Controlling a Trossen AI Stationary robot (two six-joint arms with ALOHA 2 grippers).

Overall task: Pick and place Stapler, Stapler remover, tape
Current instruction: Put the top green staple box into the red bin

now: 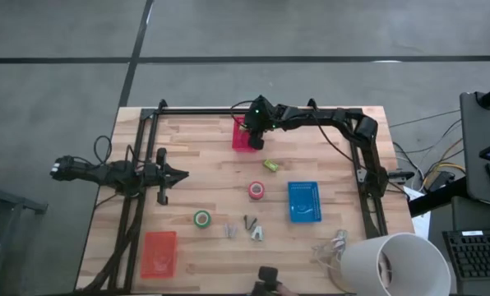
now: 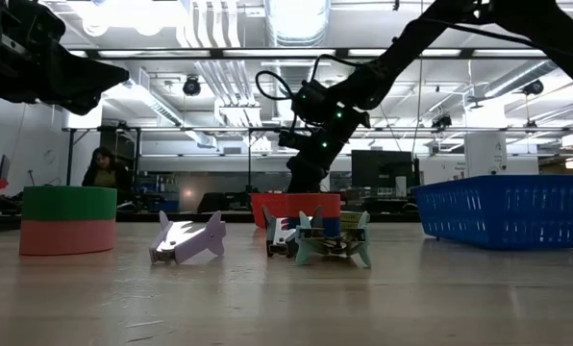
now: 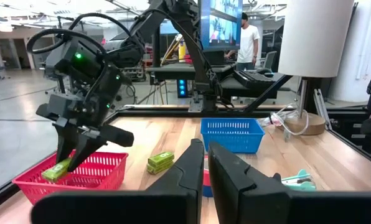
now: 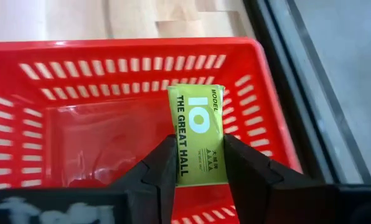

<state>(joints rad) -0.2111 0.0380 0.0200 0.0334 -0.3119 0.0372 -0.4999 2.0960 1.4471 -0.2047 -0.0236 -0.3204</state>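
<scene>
Over the red basket (image 4: 61, 134) at the far edge, a yellow-green stapler (image 4: 198, 134) is held pinched in the right gripper (image 4: 200, 163), not yet dropped, while a second stapler (image 1: 271, 165), both tape rolls (image 1: 256, 191) and the removers (image 1: 256, 233) are left on the table, the left gripper (image 3: 205, 163) waiting closed and empty.

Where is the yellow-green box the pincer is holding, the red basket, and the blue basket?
yellow-green stapler box (image 4: 198, 137): right wrist view, printed label face.
red basket (image 4: 111, 48): right wrist view, far rim.
blue basket (image 1: 304, 215): high view, near rim.

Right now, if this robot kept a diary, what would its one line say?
right end effector: holding yellow-green stapler over red basket | left end effector: shut, idle at left | second stapler: on table
</scene>
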